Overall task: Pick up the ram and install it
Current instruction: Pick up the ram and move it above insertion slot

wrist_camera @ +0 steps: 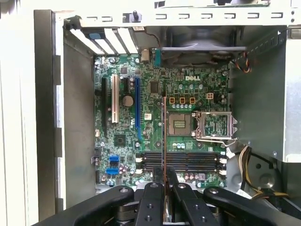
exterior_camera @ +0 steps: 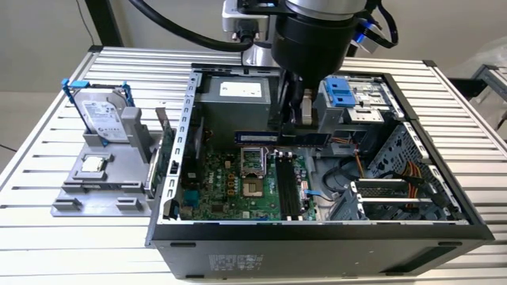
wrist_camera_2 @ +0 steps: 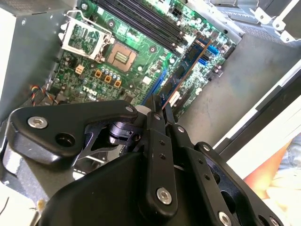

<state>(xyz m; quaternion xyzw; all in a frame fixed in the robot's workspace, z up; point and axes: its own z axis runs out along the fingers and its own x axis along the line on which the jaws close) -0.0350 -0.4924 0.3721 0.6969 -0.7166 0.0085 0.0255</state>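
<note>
- Dark and thin, the ram (exterior_camera: 277, 138) hangs level inside the open computer case (exterior_camera: 317, 243), above the motherboard (exterior_camera: 230, 184) and not touching it.
- In both wrist views it shows edge-on, crosswise to the black memory slots (wrist_camera: 188, 161).
- The gripper (wrist_camera: 164, 175) is clamped on the ram's upper edge.
- On the exterior view's left, a grey holder (exterior_camera: 95, 190) carries a hard drive (exterior_camera: 103, 116).

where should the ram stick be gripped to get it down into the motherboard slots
By its upper long edge near mid-length, from above, clamping the two flat faces. The ram is a thin board hanging on edge in the gripper that way, which leaves its lower edge free to meet the memory slots.
</note>
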